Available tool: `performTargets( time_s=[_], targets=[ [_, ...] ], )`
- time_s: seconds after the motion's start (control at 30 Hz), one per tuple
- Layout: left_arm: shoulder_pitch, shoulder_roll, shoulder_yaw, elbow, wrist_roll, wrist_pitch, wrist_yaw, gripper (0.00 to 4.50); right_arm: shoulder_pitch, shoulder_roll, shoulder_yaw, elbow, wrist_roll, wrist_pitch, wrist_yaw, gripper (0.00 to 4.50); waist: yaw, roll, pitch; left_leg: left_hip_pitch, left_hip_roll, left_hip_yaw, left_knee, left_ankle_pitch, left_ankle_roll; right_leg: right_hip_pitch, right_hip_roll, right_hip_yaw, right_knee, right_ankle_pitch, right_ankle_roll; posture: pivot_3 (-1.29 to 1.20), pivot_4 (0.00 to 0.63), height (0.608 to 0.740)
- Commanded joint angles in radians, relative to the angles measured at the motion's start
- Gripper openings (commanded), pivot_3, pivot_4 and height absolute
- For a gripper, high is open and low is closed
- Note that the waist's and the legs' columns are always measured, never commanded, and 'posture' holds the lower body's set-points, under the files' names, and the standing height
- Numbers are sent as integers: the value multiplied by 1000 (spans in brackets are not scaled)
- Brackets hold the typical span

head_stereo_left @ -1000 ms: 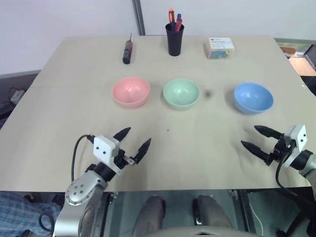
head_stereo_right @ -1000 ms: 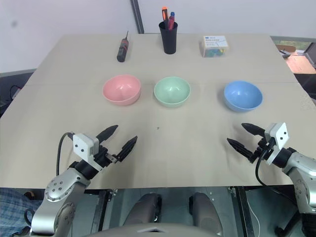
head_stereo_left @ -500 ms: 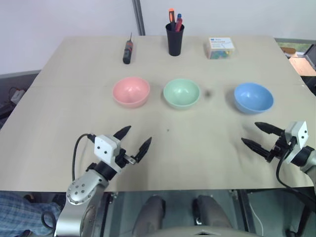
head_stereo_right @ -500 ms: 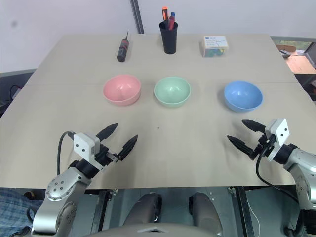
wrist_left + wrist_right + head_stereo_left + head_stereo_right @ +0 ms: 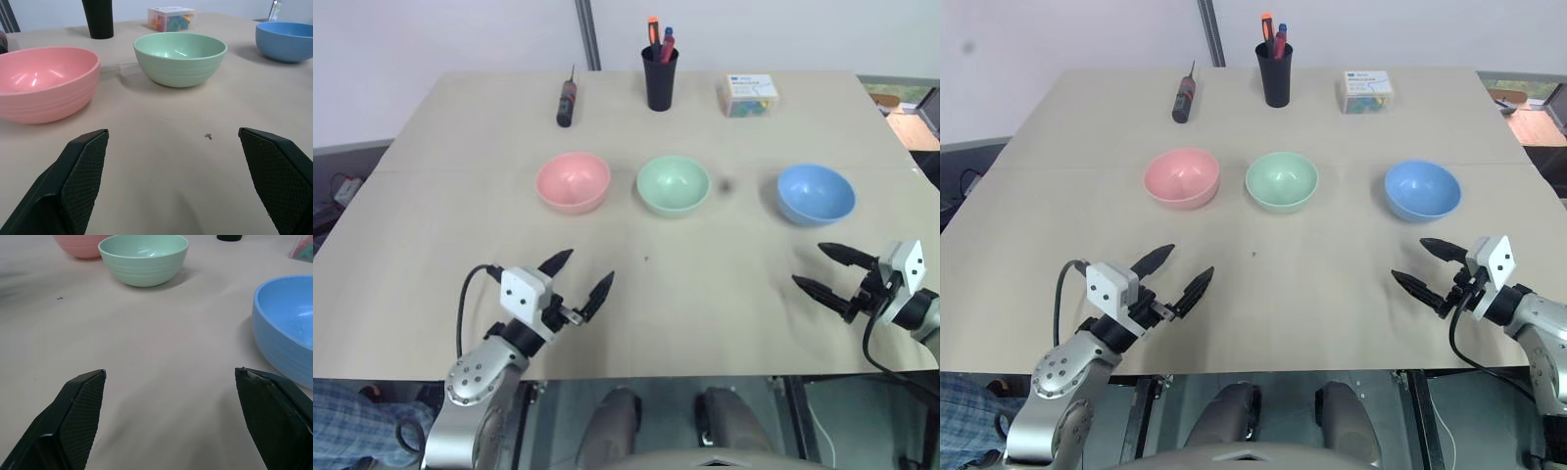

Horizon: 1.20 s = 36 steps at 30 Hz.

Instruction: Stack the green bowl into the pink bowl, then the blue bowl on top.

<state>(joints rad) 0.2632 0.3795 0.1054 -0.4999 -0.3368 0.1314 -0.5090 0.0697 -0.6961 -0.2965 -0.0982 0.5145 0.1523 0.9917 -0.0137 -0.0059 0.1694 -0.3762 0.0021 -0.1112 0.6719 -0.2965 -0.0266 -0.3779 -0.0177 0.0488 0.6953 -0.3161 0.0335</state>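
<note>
Left gripper point(image 5: 578, 276) and right gripper point(image 5: 820, 268) spread wide, empty, pink bowl point(image 5: 80, 245) cut off in right wrist view

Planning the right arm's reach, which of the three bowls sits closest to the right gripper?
The blue bowl, at the row's right end, just beyond the open right gripper. The green bowl and pink bowl lie farther left.

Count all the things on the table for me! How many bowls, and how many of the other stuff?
Bowls: 3 – the pink bowl, the green bowl, the blue bowl
Screwdrivers lying flat: 1 – the screwdriver
Black cups: 1 – the pen cup, with pens standing in it
Clear boxes: 1 – the small box of colourful bits
Total: 6 things on the table
</note>
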Motion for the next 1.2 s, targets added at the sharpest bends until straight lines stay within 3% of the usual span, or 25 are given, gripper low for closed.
performTargets(
  time_s=[0.03,0.13,0.27,0.5,0.97,1.07,1.13,1.2],
  targets=[
    [-38,-1,-4,-7,11,45,38,4500,-31,-6,-41,-64,58,28,-9,4430,0,0,0,0,0,0,0,0,0,0,0,0,0,0,0,0,150,739],
    [-82,14,-10,-7,5,102,47,4500,-33,-13,-42,-121,96,60,-7,4430,0,0,0,0,0,0,0,0,0,0,0,0,0,0,0,0,150,739],
    [-278,95,-26,20,51,318,98,4500,-53,-29,-68,-221,164,133,-52,4430,4,0,0,-1,0,-3,1,0,0,0,1,-3,1,0,0,0,150,739],
    [-564,187,-107,137,153,485,112,4500,-51,-39,-99,-331,236,215,-105,4430,1,0,0,-3,-1,-3,2,0,-1,0,1,-3,0,0,0,0,150,739],
    [-899,227,-322,571,325,455,-31,4500,22,16,-132,-419,212,181,-194,4430,0,-1,0,-3,-5,-4,1,2,-3,-1,1,-4,0,0,0,0,150,739],
    [-951,212,-323,645,338,436,-47,3757,47,24,-147,-423,207,171,-199,4500,0,-1,0,-3,-6,-4,2,2,-3,-1,0,-4,0,0,0,0,150,739],
    [-968,209,-327,672,347,416,-67,2788,63,26,-155,-431,209,167,-201,4500,-1,-1,0,-3,-6,-4,2,2,-3,-1,0,-4,0,0,0,0,150,739],
    [-972,211,-332,684,359,404,-83,2189,74,30,-158,-436,207,163,-202,4500,-2,-1,0,-3,-6,-4,2,2,-4,-1,0,-3,0,0,0,0,150,739]
  ],
)
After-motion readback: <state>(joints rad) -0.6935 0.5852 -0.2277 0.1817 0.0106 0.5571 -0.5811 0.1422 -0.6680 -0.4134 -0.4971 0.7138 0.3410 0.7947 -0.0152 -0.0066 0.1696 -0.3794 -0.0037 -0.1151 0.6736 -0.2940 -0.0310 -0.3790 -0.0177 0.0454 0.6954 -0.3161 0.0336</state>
